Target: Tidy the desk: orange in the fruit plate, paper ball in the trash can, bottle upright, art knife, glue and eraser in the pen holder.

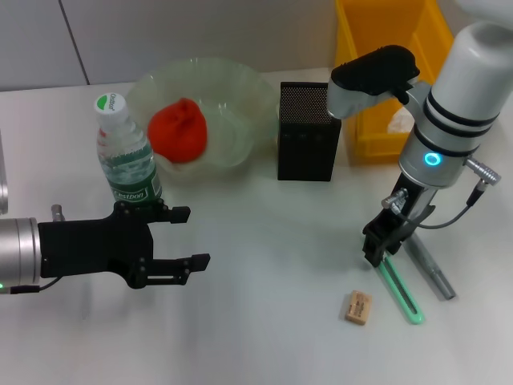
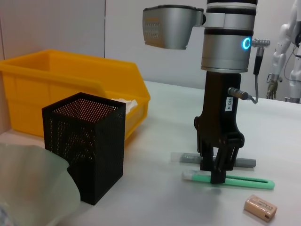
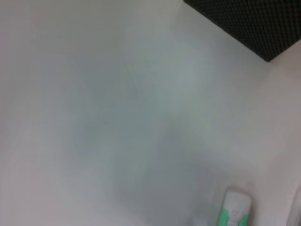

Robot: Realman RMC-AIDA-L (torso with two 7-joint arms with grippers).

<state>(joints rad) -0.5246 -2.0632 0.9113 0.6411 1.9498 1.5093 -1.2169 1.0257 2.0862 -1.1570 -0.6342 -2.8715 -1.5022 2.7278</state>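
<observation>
**Inspector:** Right gripper [image 1: 385, 250] is down at the desk [image 1: 264, 321], its fingers straddling the near end of the green art knife [image 1: 402, 290]. They appear to be closing on the handle, but contact cannot be confirmed, so I judge them apart. Left gripper [image 1: 183, 238] hangs at eight o'clock on the desk, fingers spread, holding nothing.

**Clerk:** Items completed?

**Inspector:** Orange [image 1: 178, 130] lies in the fruit plate [image 1: 240, 88] at eleven o'clock. Bottle [image 1: 124, 152] stands upright just beside that plate. Something white shows in the yellow bin [image 1: 377, 136] at one o'clock; probably the paper ball, though this is a judgement.

**Clerk:** Outstanding?

**Inspector:** Three items, all at four to five o'clock. Art knife rests on the desk. Grey glue stick [image 1: 431, 269] lies just beside it. Eraser [image 1: 358, 308] sits near the knife's far tip. Black mesh pen holder [image 1: 309, 132], at twelve o'clock, shows none of them inside.
</observation>
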